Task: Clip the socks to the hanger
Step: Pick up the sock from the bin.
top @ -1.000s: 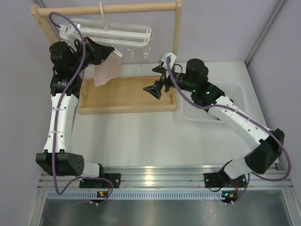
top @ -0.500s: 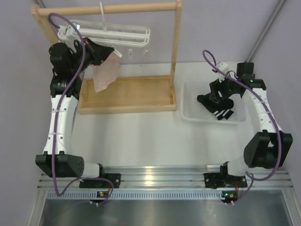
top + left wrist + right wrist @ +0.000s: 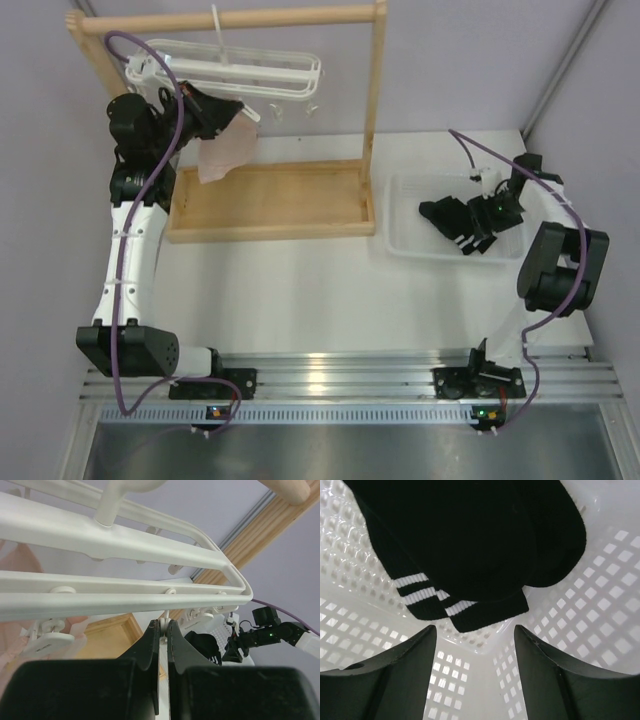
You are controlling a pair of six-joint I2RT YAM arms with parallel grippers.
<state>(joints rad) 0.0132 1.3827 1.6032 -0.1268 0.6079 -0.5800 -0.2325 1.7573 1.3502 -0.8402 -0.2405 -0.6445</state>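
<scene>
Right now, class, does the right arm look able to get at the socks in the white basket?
Probably yes: the right gripper hangs open just above the socks in the basket, nothing between them.

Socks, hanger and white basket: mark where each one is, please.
socks (image 3: pixel 470 540): right wrist view, on the black fabric above the striped cuff.
hanger (image 3: pixel 125 540): left wrist view, on the wide white frame bar.
white basket (image 3: pixel 605 630): right wrist view, on its perforated wall.
</scene>
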